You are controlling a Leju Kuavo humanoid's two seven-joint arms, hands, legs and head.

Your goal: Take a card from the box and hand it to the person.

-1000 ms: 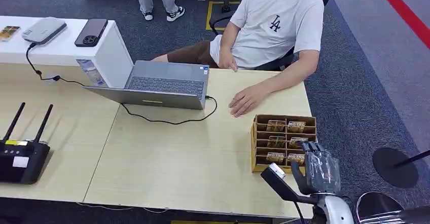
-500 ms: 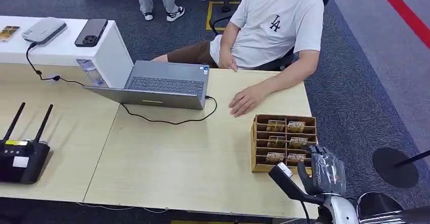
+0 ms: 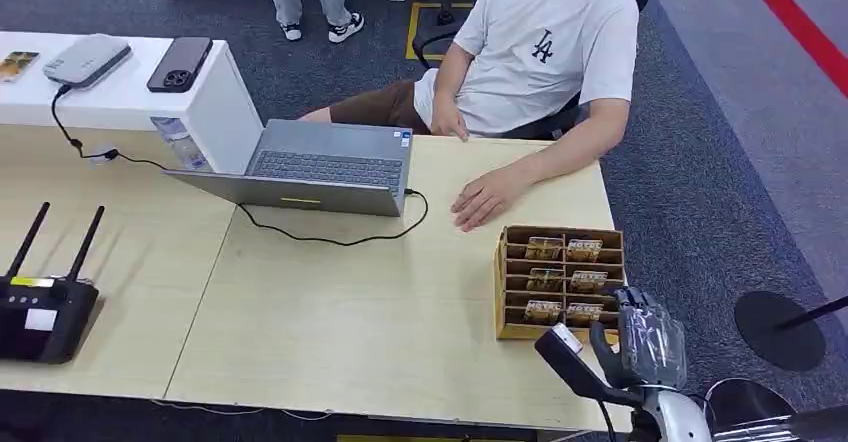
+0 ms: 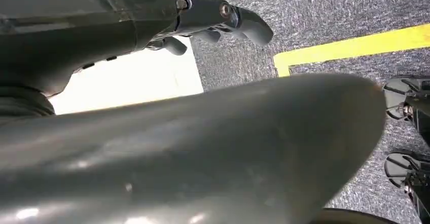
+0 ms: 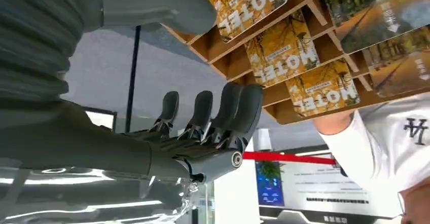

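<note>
A wooden box (image 3: 498, 284) with several compartments stands at the table's right end, holding yellow "HOTEL" cards (image 3: 543, 311). My right hand (image 3: 640, 345) hovers just off the box's near right corner, over the table's near edge, fingers apart and holding nothing. In the right wrist view the right hand (image 5: 203, 133) has half-curled fingers (image 5: 238, 107) held a little apart from the cards (image 5: 281, 51) and the box (image 5: 228, 64). A seated person in a white T-shirt rests a hand (image 3: 480, 202) on the table beyond the box. My left hand (image 4: 218, 19) hangs over grey carpet, holding nothing.
An open laptop (image 3: 320, 167) with a black cable (image 3: 340, 239) sits mid-table. A black router (image 3: 40, 307) stands at the near left. A phone (image 3: 180, 62) lies on a white side desk. A round black base (image 3: 780, 330) stands on the floor to the right.
My right hand has drawn back from over the box's near row toward the table's near edge and slightly right, still holding nothing. The person's hand has stayed put.
</note>
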